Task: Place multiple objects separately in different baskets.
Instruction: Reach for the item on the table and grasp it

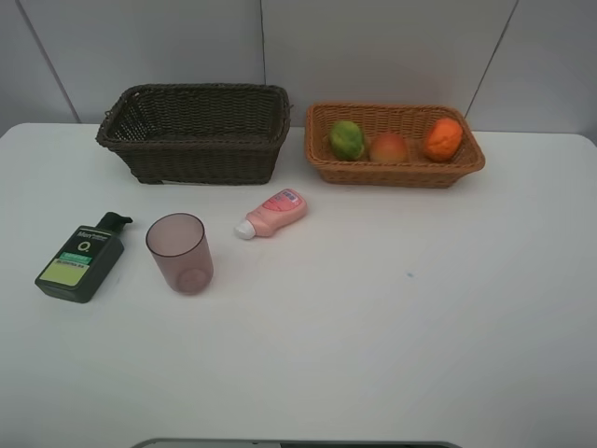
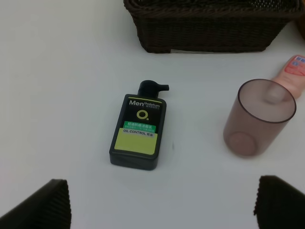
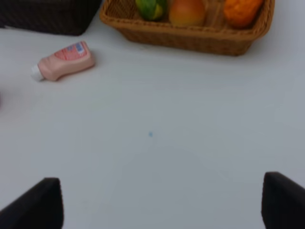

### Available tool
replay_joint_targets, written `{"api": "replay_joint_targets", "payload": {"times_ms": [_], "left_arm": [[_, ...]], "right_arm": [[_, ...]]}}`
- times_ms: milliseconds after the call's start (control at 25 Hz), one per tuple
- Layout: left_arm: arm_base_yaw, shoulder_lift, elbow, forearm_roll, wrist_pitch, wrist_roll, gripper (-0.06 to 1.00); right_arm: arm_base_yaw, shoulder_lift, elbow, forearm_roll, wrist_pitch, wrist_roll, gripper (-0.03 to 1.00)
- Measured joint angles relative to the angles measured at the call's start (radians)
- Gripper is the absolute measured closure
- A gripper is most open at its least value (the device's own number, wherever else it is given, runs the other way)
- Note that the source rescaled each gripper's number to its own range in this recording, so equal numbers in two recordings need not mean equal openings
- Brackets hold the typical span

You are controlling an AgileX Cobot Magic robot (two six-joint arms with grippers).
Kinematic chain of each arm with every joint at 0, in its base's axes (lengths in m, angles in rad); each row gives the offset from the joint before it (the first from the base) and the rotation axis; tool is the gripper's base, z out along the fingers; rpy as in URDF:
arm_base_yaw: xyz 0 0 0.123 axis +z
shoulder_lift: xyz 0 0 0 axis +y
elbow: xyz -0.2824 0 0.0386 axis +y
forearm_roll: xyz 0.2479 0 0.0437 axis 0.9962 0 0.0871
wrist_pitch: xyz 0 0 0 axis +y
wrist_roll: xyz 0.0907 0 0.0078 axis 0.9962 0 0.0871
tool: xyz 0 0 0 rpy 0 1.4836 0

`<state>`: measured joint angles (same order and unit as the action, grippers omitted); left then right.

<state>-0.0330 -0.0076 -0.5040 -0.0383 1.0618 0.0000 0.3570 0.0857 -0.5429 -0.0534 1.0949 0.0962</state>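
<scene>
The light orange-tan basket [image 1: 395, 169] at the back right holds the green round fruit [image 1: 346, 139], the peach-like fruit [image 1: 389, 147] and the orange [image 1: 442, 138]. The dark brown basket [image 1: 194, 133] stands at the back left. The dark green pump bottle [image 1: 80, 258] lies flat at the left, the mauve cup [image 1: 179, 252] stands upright beside it, and the small pink bottle [image 1: 272, 213] lies on its side. My left gripper [image 2: 164, 205] is open above the table before the pump bottle [image 2: 139, 128] and cup [image 2: 259, 117]. My right gripper [image 3: 162, 200] is open, apart from the pink bottle [image 3: 64, 61].
The white table [image 1: 392, 308] runs wide across the front and right. A white panelled wall [image 1: 373, 47] rises behind the baskets. Neither arm shows in the exterior high view. A small dark speck [image 1: 409, 275] marks the table's right half.
</scene>
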Motion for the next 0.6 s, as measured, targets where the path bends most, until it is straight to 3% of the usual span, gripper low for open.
{"api": "replay_joint_targets", "payload": {"times_ms": [240,600], "left_arm": [[0.000,0.000,0.000,0.000,0.000,0.000,-0.05],[0.000,0.000,0.000,0.000,0.000,0.000,-0.05]], "right_arm": [[-0.024,-0.055,0.016,0.000,-0.033,-0.003,0.19],[-0.290,-0.090,0.019,0.000,-0.034,-0.003,0.19]]}}
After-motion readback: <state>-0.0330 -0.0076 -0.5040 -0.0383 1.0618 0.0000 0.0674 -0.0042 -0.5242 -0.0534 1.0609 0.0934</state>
